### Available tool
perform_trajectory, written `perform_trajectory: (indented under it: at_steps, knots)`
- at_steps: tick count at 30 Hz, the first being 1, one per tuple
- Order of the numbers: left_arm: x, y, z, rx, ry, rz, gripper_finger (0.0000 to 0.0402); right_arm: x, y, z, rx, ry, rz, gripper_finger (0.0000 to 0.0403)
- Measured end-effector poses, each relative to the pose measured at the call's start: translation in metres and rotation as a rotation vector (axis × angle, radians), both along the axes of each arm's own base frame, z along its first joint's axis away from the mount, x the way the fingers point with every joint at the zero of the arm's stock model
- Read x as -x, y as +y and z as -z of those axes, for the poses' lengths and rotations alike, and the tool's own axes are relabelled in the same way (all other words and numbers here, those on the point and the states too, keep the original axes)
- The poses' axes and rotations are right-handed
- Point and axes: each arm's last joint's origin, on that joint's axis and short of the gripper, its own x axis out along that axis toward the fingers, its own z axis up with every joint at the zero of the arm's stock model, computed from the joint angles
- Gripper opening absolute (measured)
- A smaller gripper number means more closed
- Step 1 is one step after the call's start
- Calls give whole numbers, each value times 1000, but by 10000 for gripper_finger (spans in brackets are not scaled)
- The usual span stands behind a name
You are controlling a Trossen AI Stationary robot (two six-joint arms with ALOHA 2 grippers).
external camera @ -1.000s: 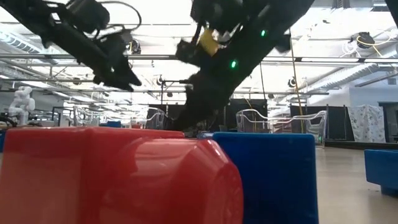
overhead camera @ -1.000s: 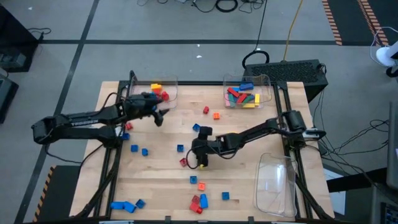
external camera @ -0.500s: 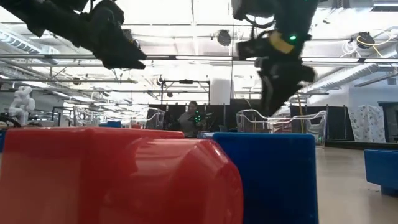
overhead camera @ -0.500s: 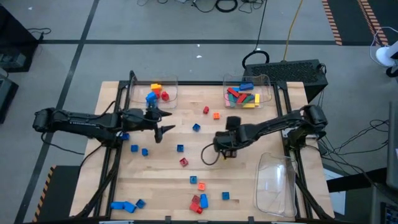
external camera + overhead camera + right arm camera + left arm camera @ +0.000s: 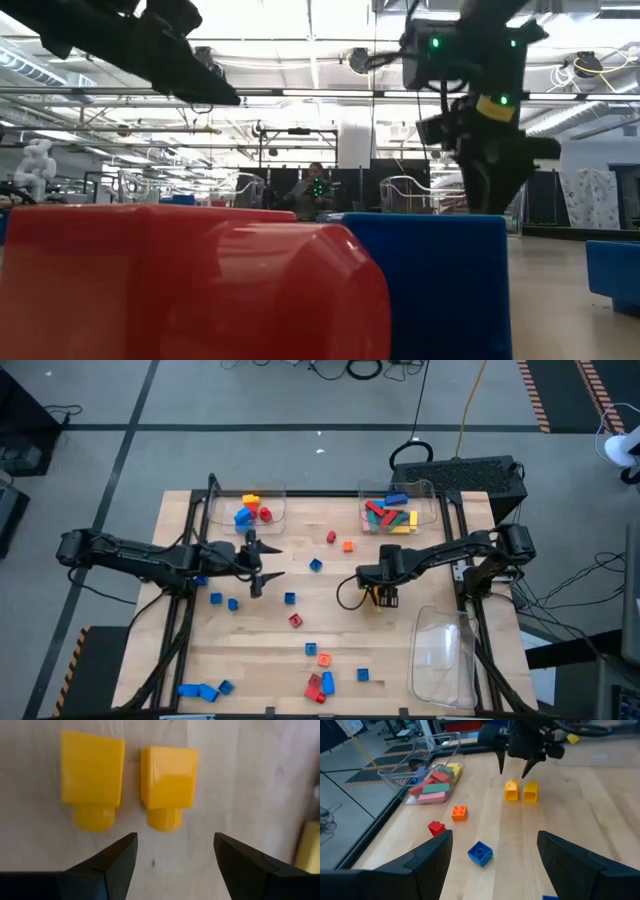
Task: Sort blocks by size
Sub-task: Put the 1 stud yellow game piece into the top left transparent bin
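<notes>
Two small yellow blocks (image 5: 92, 767) (image 5: 170, 770) lie side by side on the wooden table, studs on their sides; they also show in the left wrist view (image 5: 511, 790) (image 5: 530, 791). My right gripper (image 5: 175, 836) (image 5: 383, 597) hangs open just above them, fingers pointing down, touching neither. My left gripper (image 5: 268, 563) (image 5: 495, 834) is open and empty over the table's left middle. Small blue (image 5: 315, 565), orange (image 5: 347, 545) and red (image 5: 331, 537) blocks lie loose on the table between the arms.
A clear tray (image 5: 275, 500) at the far left holds small yellow, blue and red blocks. A clear tray (image 5: 430, 495) at the far right holds longer blocks. A third clear tray (image 5: 445, 655) lies near right. More blocks (image 5: 320, 685) lie near the front edge.
My right gripper has gone from the table's middle toward the right edge and down over the two yellow blocks. My left gripper has drawn back from the far-left tray toward the near edge.
</notes>
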Motion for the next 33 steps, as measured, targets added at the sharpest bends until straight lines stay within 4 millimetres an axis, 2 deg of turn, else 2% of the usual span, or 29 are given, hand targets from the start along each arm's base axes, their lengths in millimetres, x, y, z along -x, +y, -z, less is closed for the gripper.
perform_trajectory:
  at_steps: [4,12,17,24,33]
  knots:
    - [-10,0,10,-51,39,19,292,2,-5,13,-6,-42,18,247]
    - [-31,0,24,-113,24,41,292,1,-9,26,-48,-134,15,239]
    - [-41,0,34,-128,27,45,292,2,-10,29,-55,-146,33,195]
    - [-51,0,52,-141,65,59,292,-3,-10,29,-46,-201,36,90]
    - [-64,-1,66,-138,19,92,292,-20,-10,20,12,-363,-10,84]
